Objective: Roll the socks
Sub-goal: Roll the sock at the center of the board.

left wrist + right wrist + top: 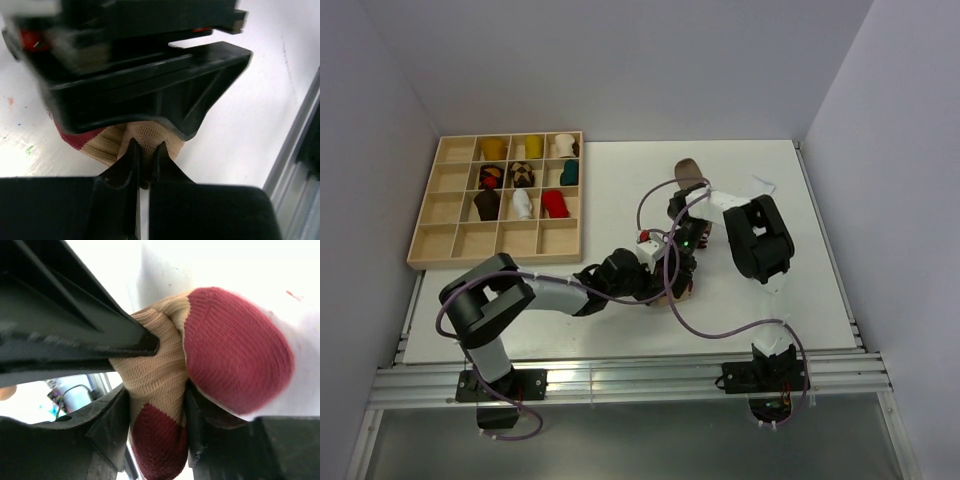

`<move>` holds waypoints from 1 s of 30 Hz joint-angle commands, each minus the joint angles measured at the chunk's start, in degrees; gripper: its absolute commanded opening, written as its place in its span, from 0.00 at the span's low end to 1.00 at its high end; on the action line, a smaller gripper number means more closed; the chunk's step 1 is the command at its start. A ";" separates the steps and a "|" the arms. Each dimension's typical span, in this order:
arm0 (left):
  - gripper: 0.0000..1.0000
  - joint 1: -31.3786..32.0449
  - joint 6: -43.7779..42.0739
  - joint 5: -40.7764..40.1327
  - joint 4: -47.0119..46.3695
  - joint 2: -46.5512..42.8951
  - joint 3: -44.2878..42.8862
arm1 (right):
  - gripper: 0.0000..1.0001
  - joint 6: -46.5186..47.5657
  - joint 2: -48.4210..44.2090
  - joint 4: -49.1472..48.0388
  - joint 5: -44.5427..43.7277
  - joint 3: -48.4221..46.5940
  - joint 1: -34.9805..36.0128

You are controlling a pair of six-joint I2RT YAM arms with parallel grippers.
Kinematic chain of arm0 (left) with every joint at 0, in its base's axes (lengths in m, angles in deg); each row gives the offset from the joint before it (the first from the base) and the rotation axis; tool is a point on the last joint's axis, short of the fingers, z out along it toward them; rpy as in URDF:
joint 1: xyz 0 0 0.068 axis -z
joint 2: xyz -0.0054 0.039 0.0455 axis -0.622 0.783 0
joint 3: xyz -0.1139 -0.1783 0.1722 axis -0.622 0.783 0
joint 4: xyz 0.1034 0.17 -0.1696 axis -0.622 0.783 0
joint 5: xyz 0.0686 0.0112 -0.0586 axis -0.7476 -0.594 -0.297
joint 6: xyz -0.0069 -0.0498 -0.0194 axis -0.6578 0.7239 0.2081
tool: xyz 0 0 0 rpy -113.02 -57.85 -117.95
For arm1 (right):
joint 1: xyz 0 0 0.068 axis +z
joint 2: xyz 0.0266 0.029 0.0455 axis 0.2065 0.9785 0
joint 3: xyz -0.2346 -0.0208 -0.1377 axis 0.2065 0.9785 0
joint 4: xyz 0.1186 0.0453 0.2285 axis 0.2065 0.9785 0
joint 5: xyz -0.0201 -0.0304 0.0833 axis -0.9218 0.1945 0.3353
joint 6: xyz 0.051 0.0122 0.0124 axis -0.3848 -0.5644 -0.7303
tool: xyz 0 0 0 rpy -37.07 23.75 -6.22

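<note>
Two grippers meet over one tan-and-maroon sock (pixel 235 350), which lies bunched on the white table (pixel 800 280) near its front edge, between the two arms. In the left wrist view the left gripper (pixel 145 148) has its fingers (pixel 131 160) pressed almost together, pinching a small fold of the tan knit between their tips. The black body of the other gripper hangs close above that fold and hides most of the bundle. In the right wrist view the right gripper (pixel 156 407) has its fingers part-way apart with the sock wedged between them; the cloth touches both inner faces. A rounded maroon end bulges out to one side and a second maroon patch hangs below the tan middle. From above, a brown sock (pixel 688 172) lies by itself farther back on the table, close up against the right gripper, and a pale piece (pixel 760 185) near it is too small to name. A wooden tray (pixel 423 215) with compartments sits at the back left, several of its cells holding rolled socks (pixel 554 203) of different colours.
</note>
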 commanded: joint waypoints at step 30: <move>0.00 -16.61 25.54 33.16 17.39 20.68 -13.13 | 0.75 -4.75 -61.31 -60.58 -15.69 52.62 2.37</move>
